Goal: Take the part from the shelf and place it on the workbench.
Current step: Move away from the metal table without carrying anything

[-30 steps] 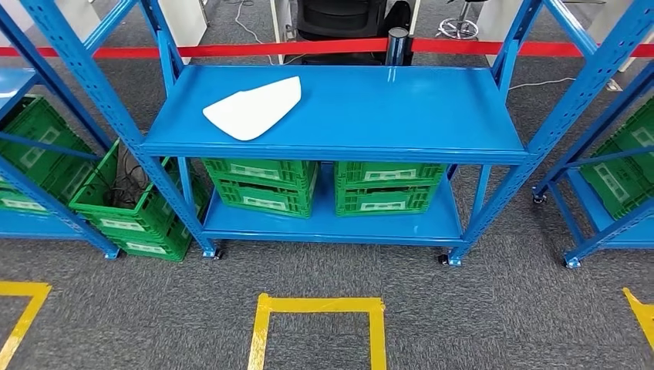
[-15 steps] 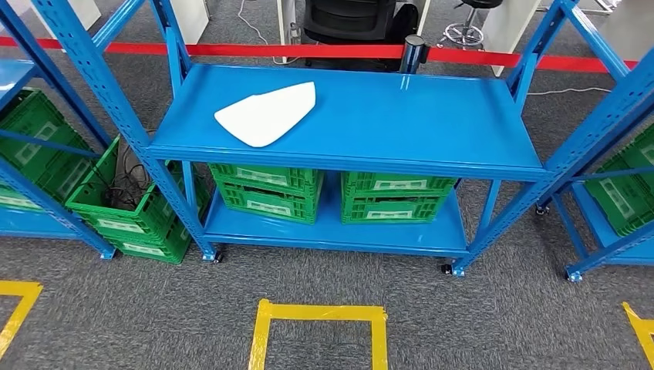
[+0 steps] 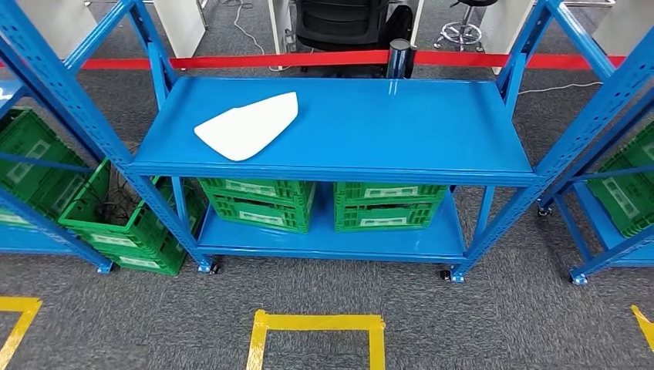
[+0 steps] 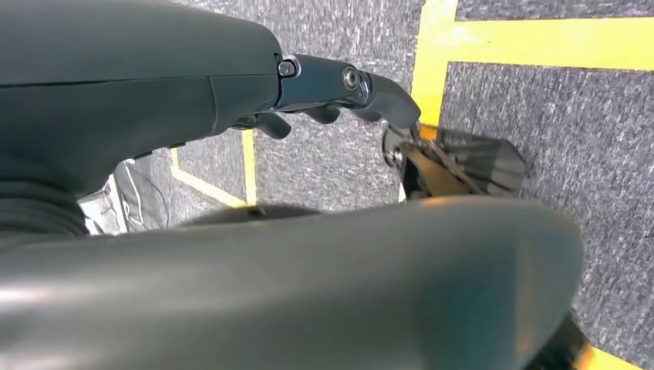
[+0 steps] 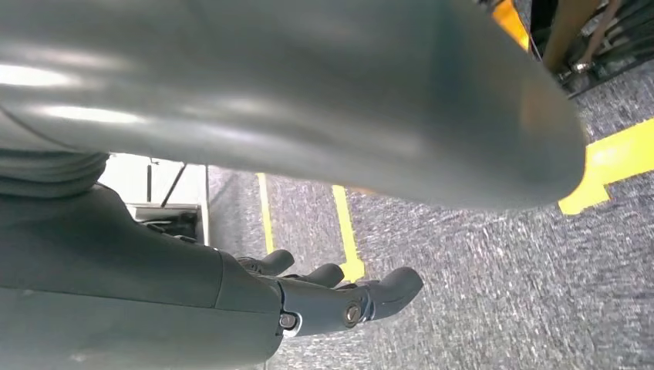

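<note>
White part (image 3: 247,126), flat and roughly wing-shaped, lies on the top board of the blue shelf (image 3: 432,131), toward its left side and near the front edge, with nothing touching it. Below, on the lower board, two stacks of green crates (image 3: 322,203) stand side by side; more green crates (image 3: 123,223) sit on the grey carpet to the left, between this shelf and the next blue rack (image 3: 46,85), and others fill a rack at the right (image 3: 628,185). A red barrier tape (image 3: 254,59) runs behind the shelf, past a black post (image 3: 398,55) and a black office chair (image 3: 339,23). On the carpet in front of the shelf, yellow tape (image 3: 316,322) marks a square. The left hand (image 4: 339,96), seen from its wrist camera, hangs over the carpet and yellow floor lines with its fingers gently bent and apart, holding nothing. The right hand (image 5: 339,297) hangs likewise above carpet and yellow lines, fingers loosely spread and empty. Both hands are well apart from the part.
</note>
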Robot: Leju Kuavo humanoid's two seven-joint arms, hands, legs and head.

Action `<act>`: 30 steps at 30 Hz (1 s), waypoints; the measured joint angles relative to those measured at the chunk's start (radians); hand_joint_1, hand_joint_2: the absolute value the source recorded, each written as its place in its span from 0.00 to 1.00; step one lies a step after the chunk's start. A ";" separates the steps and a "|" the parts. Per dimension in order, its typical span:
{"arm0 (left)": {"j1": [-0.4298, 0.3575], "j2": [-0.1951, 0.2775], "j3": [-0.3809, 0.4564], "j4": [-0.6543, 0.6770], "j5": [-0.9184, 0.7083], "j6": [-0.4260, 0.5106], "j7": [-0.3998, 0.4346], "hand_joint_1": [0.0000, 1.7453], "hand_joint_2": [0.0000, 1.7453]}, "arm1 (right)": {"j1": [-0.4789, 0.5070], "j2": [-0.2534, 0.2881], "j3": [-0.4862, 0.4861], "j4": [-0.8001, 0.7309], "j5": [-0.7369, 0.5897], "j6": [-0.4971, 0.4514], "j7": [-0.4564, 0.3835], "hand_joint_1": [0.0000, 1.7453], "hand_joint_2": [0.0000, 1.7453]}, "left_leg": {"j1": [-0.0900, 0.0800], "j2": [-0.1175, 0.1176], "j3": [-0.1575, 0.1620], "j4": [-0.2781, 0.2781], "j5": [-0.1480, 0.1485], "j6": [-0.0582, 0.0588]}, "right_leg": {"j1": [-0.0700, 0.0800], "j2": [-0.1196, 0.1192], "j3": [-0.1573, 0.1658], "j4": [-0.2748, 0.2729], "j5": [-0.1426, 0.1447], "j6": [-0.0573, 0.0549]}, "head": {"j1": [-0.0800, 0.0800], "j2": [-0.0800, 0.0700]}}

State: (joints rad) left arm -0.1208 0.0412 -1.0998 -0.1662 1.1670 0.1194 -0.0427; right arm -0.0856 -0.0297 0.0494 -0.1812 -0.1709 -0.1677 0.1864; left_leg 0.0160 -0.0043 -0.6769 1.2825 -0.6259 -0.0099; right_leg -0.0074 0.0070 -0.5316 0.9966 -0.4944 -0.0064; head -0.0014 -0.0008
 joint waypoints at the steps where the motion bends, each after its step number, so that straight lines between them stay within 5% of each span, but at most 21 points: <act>1: 0.001 0.001 0.000 0.000 0.000 0.000 0.000 0.00 0.00 | 0.000 0.000 0.001 0.000 0.000 0.001 0.001 0.00 0.00 | 0.000 0.000 0.007 -0.037 0.037 0.002 | 0.000 0.001 0.009 0.000 -0.006 0.001 | -0.004 0.000; 4: 0.000 0.005 0.000 0.000 0.000 0.001 0.004 0.00 0.00 | 0.001 0.001 0.003 0.000 0.000 0.001 0.003 0.00 0.00 | -0.003 0.001 0.083 -0.223 0.141 0.012 | 0.003 0.003 0.026 0.004 -0.031 0.014 | -0.017 0.000; 9: -0.001 0.006 0.000 0.000 0.005 0.000 0.007 0.00 0.00 | -0.003 0.001 0.005 0.000 0.000 0.002 0.007 0.00 0.00 | -0.004 0.000 0.118 -0.269 0.143 0.029 | 0.002 0.002 0.029 0.012 -0.053 0.042 | -0.016 0.000; 11: 0.000 0.006 0.000 0.000 0.006 0.001 0.006 0.00 0.00 | -0.005 0.002 0.005 0.000 0.000 0.002 0.008 0.00 0.00 | 0.000 0.001 0.126 -0.276 0.141 0.038 | 0.000 0.001 -0.010 0.092 -0.092 0.051 | -0.006 0.000; 14: 0.000 0.007 0.000 0.000 0.006 0.000 0.004 0.00 0.00 | -0.003 0.002 0.005 0.000 -0.002 0.002 0.008 0.00 0.00 | -0.002 0.000 0.136 -0.276 0.129 0.044 | -0.004 0.000 -0.125 0.275 -0.143 0.059 | 0.011 0.000; 16: 0.001 0.007 0.000 0.000 0.006 0.000 0.003 0.00 0.00 | -0.001 0.001 0.006 0.000 -0.003 0.002 0.008 0.00 0.00 | -0.002 -0.001 0.151 -0.276 0.118 0.044 | -0.004 0.000 -0.144 0.263 -0.094 0.057 | 0.018 0.000; 18: 0.002 0.007 0.000 0.000 0.005 0.000 0.002 0.00 0.00 | 0.002 0.001 0.006 0.000 -0.004 0.002 0.007 0.00 0.00 | -0.002 -0.003 0.165 -0.277 0.105 0.040 | -0.002 0.000 -0.104 0.138 -0.005 0.048 | 0.027 0.000; 20: 0.000 0.005 0.000 0.000 0.005 0.001 -0.002 0.00 0.00 | 0.001 0.001 0.006 0.000 -0.005 0.002 0.007 0.00 0.00 | -0.004 -0.003 0.168 -0.276 0.094 0.030 | 0.004 0.000 -0.060 0.044 0.032 0.035 | 0.032 0.000; 24: -0.002 0.004 0.000 0.000 0.004 0.001 -0.017 0.00 1.00 | 0.000 0.001 0.006 0.000 -0.020 0.001 0.009 0.00 0.00 | -0.004 0.000 0.173 -0.272 0.086 0.026 | 0.010 0.002 -0.046 0.024 0.028 0.032 | 0.025 0.000; 25: -0.002 0.004 0.000 0.000 0.004 -0.001 -0.020 0.00 1.00 | 0.000 0.001 0.006 0.000 -0.027 0.003 0.010 0.00 0.00 | -0.004 0.000 0.177 -0.273 0.086 0.028 | 0.010 0.002 -0.046 0.024 0.027 0.034 | 0.023 0.000; 29: -0.002 0.003 0.000 0.000 -0.005 -0.007 -0.022 0.00 1.00 | 0.000 0.003 0.006 0.000 -0.051 0.024 0.012 0.00 1.00 | -0.003 0.001 0.187 -0.285 0.087 0.026 | 0.010 0.002 -0.045 0.024 0.025 0.029 | 0.015 0.000; 30: -0.002 0.003 0.000 0.000 -0.010 -0.006 -0.021 0.00 1.00 | -0.001 0.004 0.006 0.000 -0.052 0.030 0.010 0.00 1.00 | -0.003 0.001 0.185 -0.287 0.087 0.026 | 0.010 0.002 -0.044 0.024 0.024 0.028 | 0.014 0.000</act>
State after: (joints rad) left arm -0.1233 0.0443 -1.0995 -0.1666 1.1575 0.1129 -0.0634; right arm -0.0863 -0.0256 0.0557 -0.1808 -0.2225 -0.1375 0.1969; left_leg 0.0128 -0.0036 -0.4921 0.9958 -0.5392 0.0158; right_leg 0.0029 0.0088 -0.5758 1.0205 -0.4705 0.0212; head 0.0124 -0.0008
